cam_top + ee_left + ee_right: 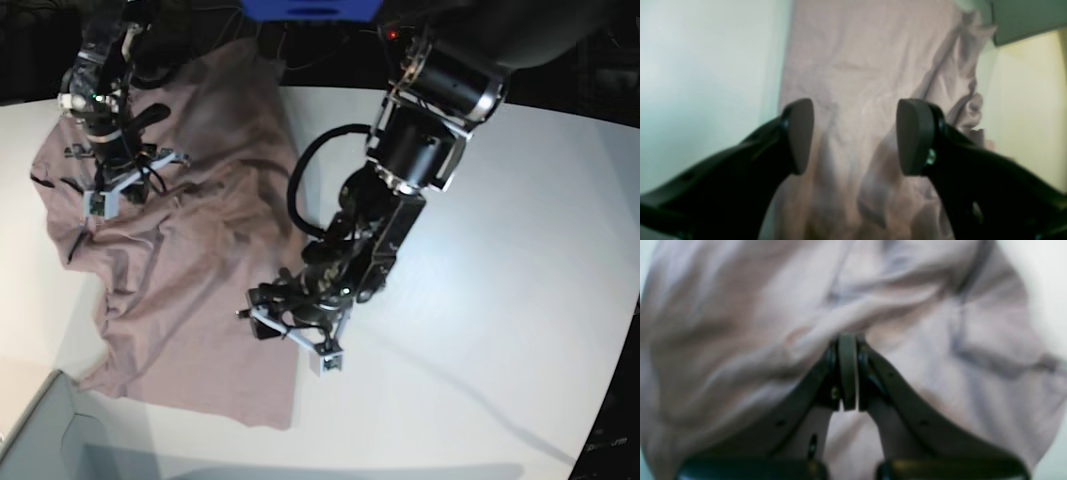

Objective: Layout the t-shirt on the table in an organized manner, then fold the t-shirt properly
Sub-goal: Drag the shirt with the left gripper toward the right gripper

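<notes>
The dusty mauve t-shirt (pixel 190 290) lies wrinkled on the left part of the white table (pixel 480 330), with its lower hem toward the front. My left gripper (pixel 275 322) hangs over the shirt's right edge. In the left wrist view it (pixel 855 136) is open and empty, and the shirt (pixel 867 66) lies below between the fingers. My right gripper (pixel 112 180) is at the shirt's upper left. In the right wrist view it (pixel 848 340) is shut, and a raised ridge of the shirt (pixel 773 350) runs into its tips.
A pale grey-green box corner (pixel 35 430) sits at the front left, just past the shirt's lower corner; it also shows in the left wrist view (pixel 1023 20). Bare white tabletop (pixel 706 66) lies beside the shirt and stretches to the right.
</notes>
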